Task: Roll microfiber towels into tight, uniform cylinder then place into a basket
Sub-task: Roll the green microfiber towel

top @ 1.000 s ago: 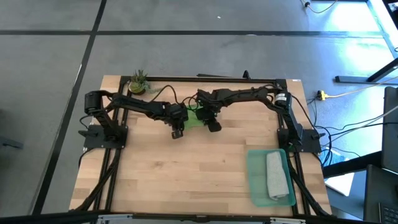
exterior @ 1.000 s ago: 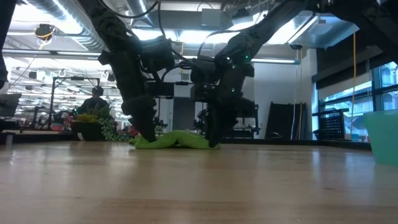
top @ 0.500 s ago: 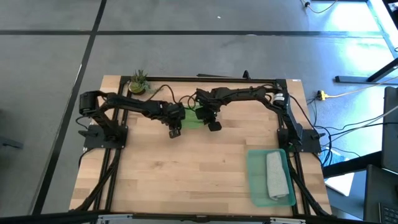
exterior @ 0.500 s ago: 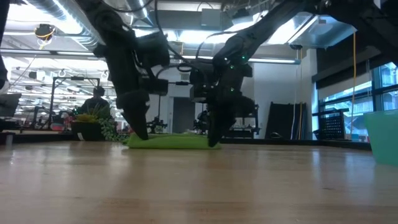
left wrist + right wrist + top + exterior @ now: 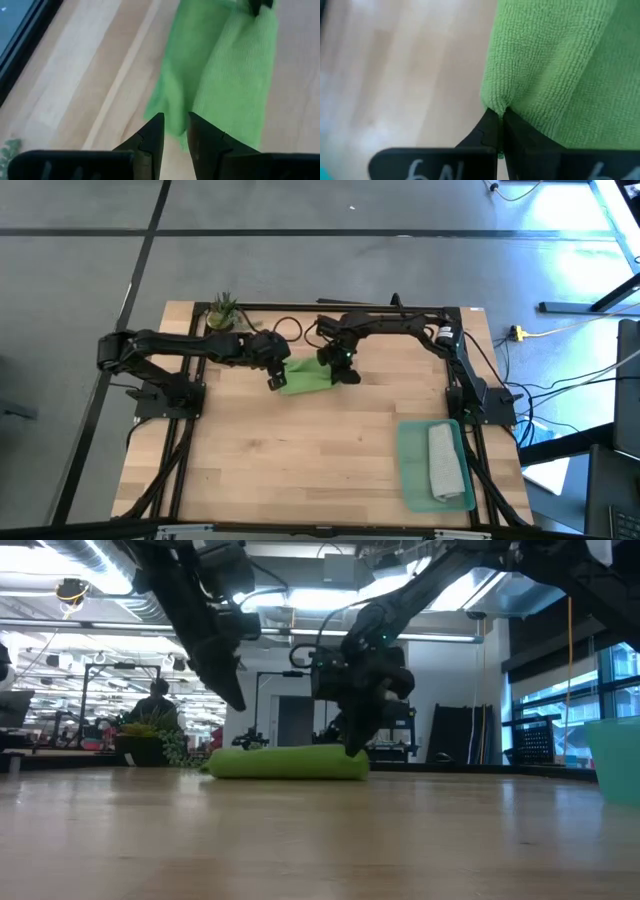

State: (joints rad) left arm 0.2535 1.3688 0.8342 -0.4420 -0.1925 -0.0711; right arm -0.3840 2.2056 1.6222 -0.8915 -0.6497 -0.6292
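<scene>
- Green towel (image 5: 304, 381) partly rolled, far-centre on table (image 5: 300, 460), long axis left to right.
- Right gripper (image 5: 340, 367) pinched shut on its right end.
- Left gripper (image 5: 273, 381) at left end, narrowly parted, empty.
- Basket (image 5: 412, 470) near right, holding grey towel (image 5: 445, 462).

Your right gripper (image 5: 498, 122) is pinching its fingers together on a cloth edge; your left gripper (image 5: 173, 131) is hanging slightly parted, gripping nothing between its fingers.
</scene>
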